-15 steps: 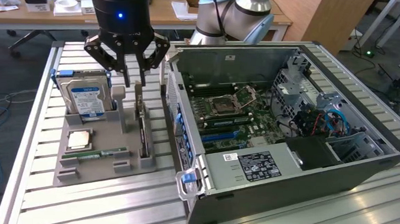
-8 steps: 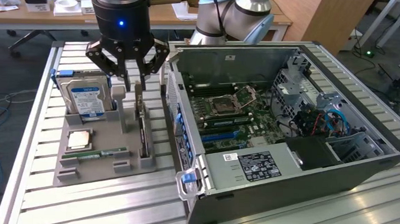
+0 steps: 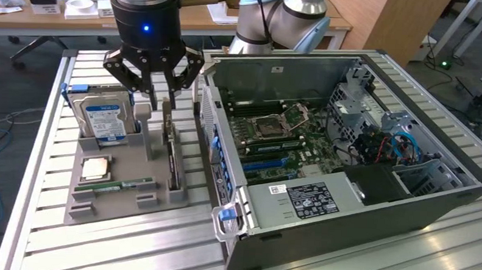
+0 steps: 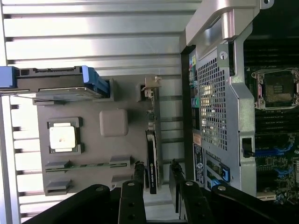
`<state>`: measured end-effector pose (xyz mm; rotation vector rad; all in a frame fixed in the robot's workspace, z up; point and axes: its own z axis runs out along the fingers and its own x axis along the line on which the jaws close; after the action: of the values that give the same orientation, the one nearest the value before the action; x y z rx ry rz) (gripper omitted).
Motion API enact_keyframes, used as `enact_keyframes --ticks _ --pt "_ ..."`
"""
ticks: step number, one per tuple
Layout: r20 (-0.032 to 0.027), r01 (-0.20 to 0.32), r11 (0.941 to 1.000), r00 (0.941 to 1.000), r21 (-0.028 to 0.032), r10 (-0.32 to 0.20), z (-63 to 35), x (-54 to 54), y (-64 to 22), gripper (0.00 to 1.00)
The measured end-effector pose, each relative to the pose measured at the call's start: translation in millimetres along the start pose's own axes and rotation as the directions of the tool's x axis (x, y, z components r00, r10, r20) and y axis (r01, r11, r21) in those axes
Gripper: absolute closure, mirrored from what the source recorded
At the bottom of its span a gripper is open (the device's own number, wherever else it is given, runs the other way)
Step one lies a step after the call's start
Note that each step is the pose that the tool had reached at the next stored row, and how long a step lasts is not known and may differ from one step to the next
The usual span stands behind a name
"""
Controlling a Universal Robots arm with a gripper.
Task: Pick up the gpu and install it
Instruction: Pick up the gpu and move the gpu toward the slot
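The gpu (image 3: 173, 159) is a thin dark card standing on edge in a slot of the grey tray (image 3: 128, 203), next to the open computer case (image 3: 344, 194). Its silvery bracket (image 4: 152, 83) is at one end. My gripper (image 3: 161, 97) hangs just above the card's far end. In the wrist view the gpu (image 4: 152, 161) runs between the two black fingers (image 4: 138, 173), and my gripper (image 4: 156, 171) is open with a gap on each side of the card. Nothing is held.
The tray (image 4: 114, 100) also holds an upright hard drive (image 3: 103, 118), a square CPU (image 3: 95, 167) and a green RAM stick (image 3: 112, 185). Inside the case, the motherboard (image 3: 277, 136) shows blue slots (image 3: 264, 163). The case wall (image 4: 215, 102) stands close beside the tray.
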<state>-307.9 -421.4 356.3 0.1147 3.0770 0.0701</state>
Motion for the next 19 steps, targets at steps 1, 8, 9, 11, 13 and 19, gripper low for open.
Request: enact_keyframes --ticks 1,8,9,11,13,19 --pt "0.0001 0.000 1.0000 1.0000 -0.0002 0.000 0.4 0.0 0.0 0.64" --pt "0.0000 0.000 1.0000 1.0000 -0.0001 0.000 5.0 0.3 -0.2 0.64" --pt "0.0000 0.000 1.0000 1.0000 0.0000 0.000 5.7 0.3 -0.3 0.64" --pt "0.0000 0.000 1.0000 1.0000 0.0000 0.000 7.2 0.4 -0.3 0.64" --pt "0.0000 0.000 1.0000 1.0000 0.0000 0.000 9.1 0.5 -0.4 0.64" --pt "0.0000 0.000 1.0000 1.0000 0.0000 0.000 18.8 1.1 -0.9 0.64"
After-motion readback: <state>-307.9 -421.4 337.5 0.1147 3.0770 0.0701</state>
